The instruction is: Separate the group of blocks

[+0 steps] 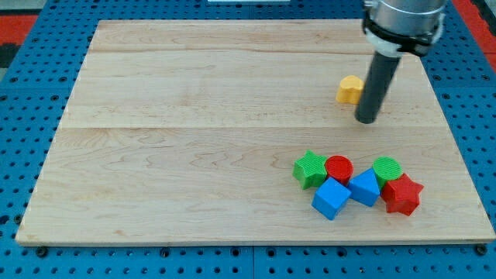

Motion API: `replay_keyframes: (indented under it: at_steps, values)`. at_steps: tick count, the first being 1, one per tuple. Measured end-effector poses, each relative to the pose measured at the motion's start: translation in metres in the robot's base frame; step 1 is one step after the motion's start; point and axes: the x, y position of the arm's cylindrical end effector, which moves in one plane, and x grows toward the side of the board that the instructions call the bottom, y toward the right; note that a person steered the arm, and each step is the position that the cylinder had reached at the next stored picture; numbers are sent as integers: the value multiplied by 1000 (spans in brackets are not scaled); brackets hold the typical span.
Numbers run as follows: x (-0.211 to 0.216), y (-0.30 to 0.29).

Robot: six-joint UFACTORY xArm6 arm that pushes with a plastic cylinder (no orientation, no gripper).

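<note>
A tight group of blocks lies at the view's lower right of the wooden board (pixel 194 155): a green star (pixel 310 168), a red cylinder (pixel 339 167), a blue cube, a blue triangle, a green cylinder (pixel 387 169) and a red star (pixel 402 194). They touch one another. A yellow block (pixel 349 89) of unclear shape lies apart, higher up at the right. My tip (pixel 366 120) is just right of and slightly below the yellow block, well above the group.
The board rests on a blue perforated table (pixel 23 116). The arm's grey body (pixel 403 19) hangs over the board's top right corner. The group lies near the board's bottom and right edges.
</note>
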Motion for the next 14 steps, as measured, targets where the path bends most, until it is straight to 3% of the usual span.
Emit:
replay_keyframes:
  at_steps: [1,3,5,6,10,11,13,14]
  values:
    - [14,94]
    - [113,122]
    - [159,36]
    - [158,-19]
    - [102,11]
    - [59,31]
    - [50,-129]
    - [33,-163]
